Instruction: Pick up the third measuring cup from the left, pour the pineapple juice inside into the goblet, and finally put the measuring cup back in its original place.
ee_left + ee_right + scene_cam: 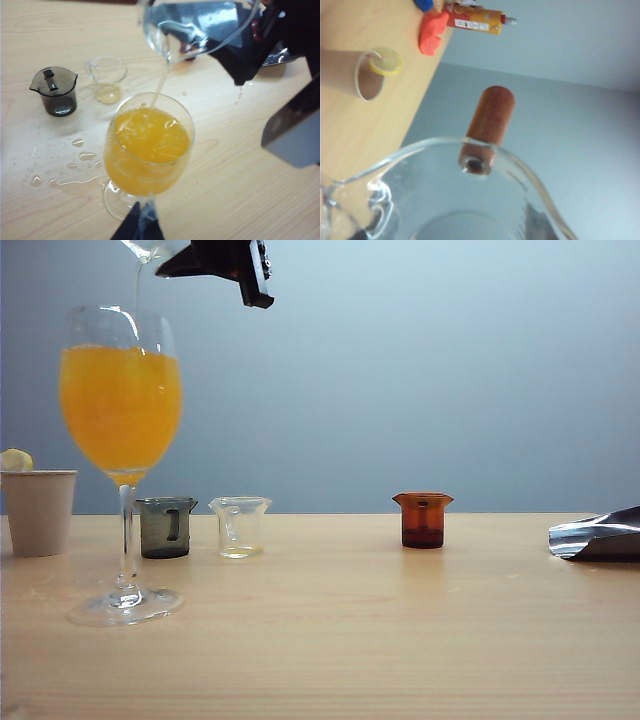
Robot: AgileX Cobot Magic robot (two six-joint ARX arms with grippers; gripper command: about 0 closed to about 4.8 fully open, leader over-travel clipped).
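My right gripper (188, 257) is at the top of the exterior view, shut on the third measuring cup (150, 248), which is tipped over the goblet (121, 400). A thin pale stream of pineapple juice (159, 87) runs from the cup's lip (167, 50) into the goblet's orange-filled bowl (150, 145). The right wrist view looks straight into the clear cup (460, 200). My left gripper (140, 227) hovers over the goblet's foot, its dark fingers together and holding nothing; the exterior view does not show it. Bare wood (330, 540) lies between the clear and amber cups.
A grey cup (166, 527) and a clear cup (240, 526) with a little yellow liquid stand behind the goblet. An amber cup (423, 519) stands further right, with a silvery object (597, 535) at the right edge. A paper cup (38, 510) is at the left. Spilled drops (75, 165) wet the table.
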